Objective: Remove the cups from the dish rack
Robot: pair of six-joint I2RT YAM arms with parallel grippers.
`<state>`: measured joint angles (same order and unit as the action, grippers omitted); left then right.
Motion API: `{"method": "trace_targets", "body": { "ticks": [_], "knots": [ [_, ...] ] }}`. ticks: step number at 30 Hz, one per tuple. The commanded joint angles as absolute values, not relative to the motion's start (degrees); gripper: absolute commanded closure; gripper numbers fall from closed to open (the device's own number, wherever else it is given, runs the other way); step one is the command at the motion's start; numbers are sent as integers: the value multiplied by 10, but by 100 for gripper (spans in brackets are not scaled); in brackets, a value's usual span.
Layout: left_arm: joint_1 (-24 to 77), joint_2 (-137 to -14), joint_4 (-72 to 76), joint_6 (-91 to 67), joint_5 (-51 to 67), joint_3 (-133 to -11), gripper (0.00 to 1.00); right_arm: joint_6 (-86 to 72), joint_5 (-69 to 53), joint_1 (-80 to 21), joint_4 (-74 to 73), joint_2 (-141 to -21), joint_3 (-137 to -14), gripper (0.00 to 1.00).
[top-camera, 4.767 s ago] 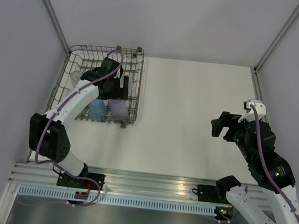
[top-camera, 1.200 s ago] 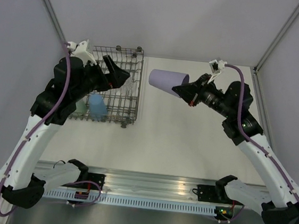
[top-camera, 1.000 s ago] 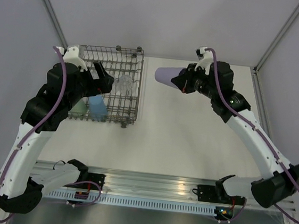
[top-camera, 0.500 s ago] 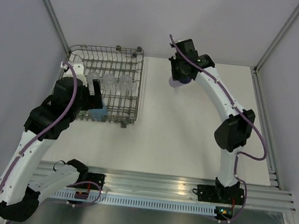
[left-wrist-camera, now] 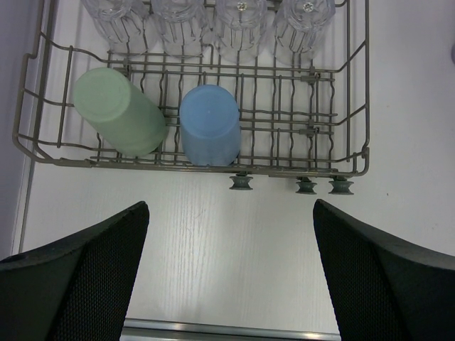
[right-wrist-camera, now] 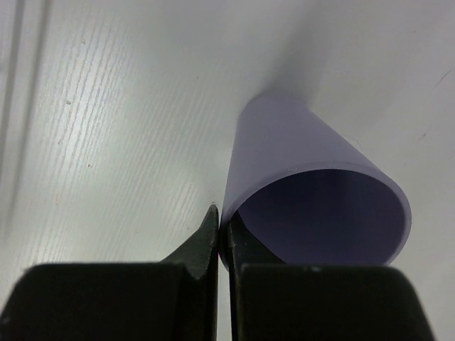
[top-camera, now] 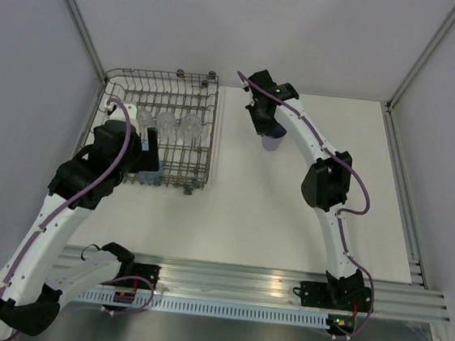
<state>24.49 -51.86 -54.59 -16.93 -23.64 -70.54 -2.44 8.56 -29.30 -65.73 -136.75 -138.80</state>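
Note:
The dish rack (left-wrist-camera: 366, 106) is a grey wire basket at the table's far left (top-camera: 211, 136). In its near row a green cup (left-wrist-camera: 117, 110) and a blue cup (left-wrist-camera: 209, 125) lie bottom up. Several clear cups (left-wrist-camera: 242, 21) stand along its far row (top-camera: 178, 125). My left gripper (left-wrist-camera: 231, 277) hangs open above the bare table just in front of the rack, holding nothing. My right gripper (right-wrist-camera: 222, 227) is shut on the rim of the lilac cup (right-wrist-camera: 298, 163), one finger inside and one outside. That cup (top-camera: 272, 143) hangs mouth up, just right of the rack.
White table (top-camera: 288, 217) stretches right of the rack to a metal rail (top-camera: 404, 189). Grey walls close in the back and sides. An aluminium rail (top-camera: 232, 281) carrying the arm bases runs along the near edge. The rack's feet (left-wrist-camera: 306, 186) rest on the table.
My right arm has swung the lilac cup from lying sideways in the air to mouth up and brought it lower near the rack. My left arm has pulled back to the rack's near side, still open.

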Motion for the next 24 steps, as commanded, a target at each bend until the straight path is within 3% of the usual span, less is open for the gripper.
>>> {"method": "trace_targets", "body": {
  "ticks": [1,8,21,23,24],
  "knots": [
    [244,-514,-541,-145,-231,-698,0,-6,98,-296,-683,-1374,-1423,100],
    [244,-521,-540,-145,-226,-698,0,-5,96,-295,-678,-1382,-1424,94],
    [244,-530,-539,-149,-230,-696,0,-5,103,-293,-647,-1340,-1430,59],
    [244,-534,-538,-156,-236,-694,0,-7,102,-293,-639,-1310,-1426,41],
    [244,-538,-537,-157,-236,-693,0,-9,106,-293,-634,-1297,-1421,13]
  ]
}}
